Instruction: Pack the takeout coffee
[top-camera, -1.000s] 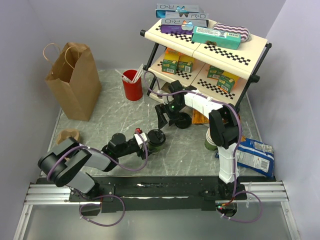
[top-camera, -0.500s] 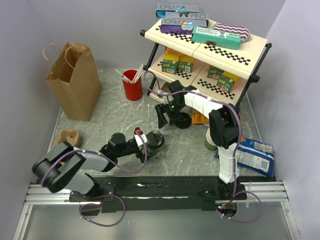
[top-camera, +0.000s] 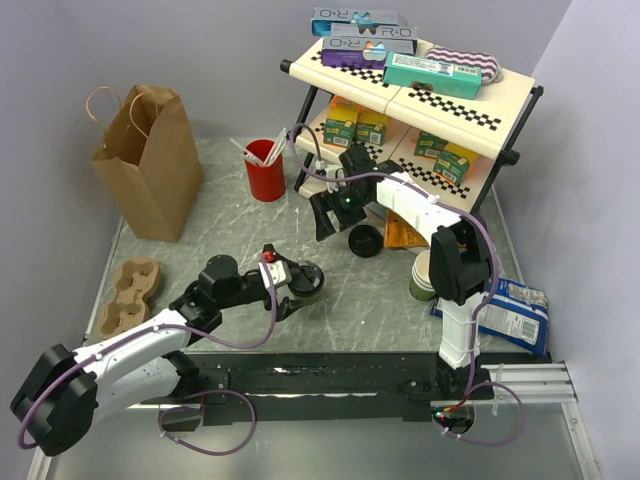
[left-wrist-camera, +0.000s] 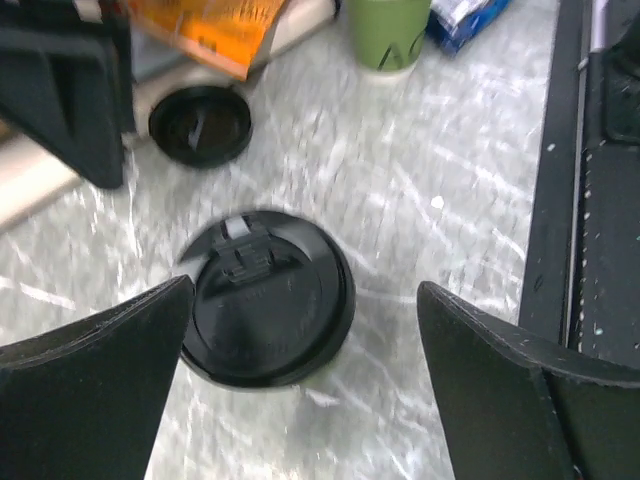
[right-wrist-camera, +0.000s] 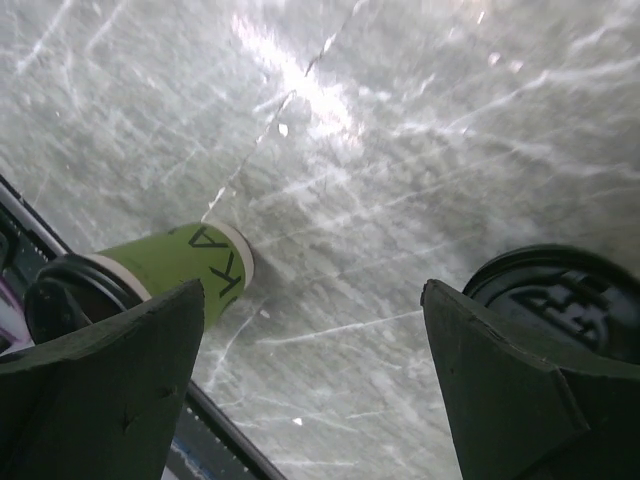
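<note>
The takeout coffee (top-camera: 308, 281), a dark green cup with a black lid, stands upright on the table in front of the arms. My left gripper (top-camera: 292, 289) is open, with its fingers above the cup's lid. In the left wrist view the lid (left-wrist-camera: 266, 300) appears between the open fingers (left-wrist-camera: 100, 370), close to the left one, with a wide gap to the right one. My right gripper (top-camera: 333, 221) is open and empty, hovering near the shelf's foot. The right wrist view shows the coffee (right-wrist-camera: 165, 272) at its left, beyond that gripper's fingers.
A loose black lid (top-camera: 365, 240) lies just right of the right gripper. A lidless green cup stack (top-camera: 421, 276), an orange packet (top-camera: 400, 232) and a blue bag (top-camera: 510, 311) sit at the right. A brown paper bag (top-camera: 150, 165), red cup (top-camera: 265, 172) and cardboard carrier (top-camera: 130, 293) are to the left. The shelf (top-camera: 430, 100) stands at the back.
The left arm has swung out to the left and uncovered the cardboard carrier, while its gripper stays at the coffee. The right gripper has moved slightly back toward the shelf.
</note>
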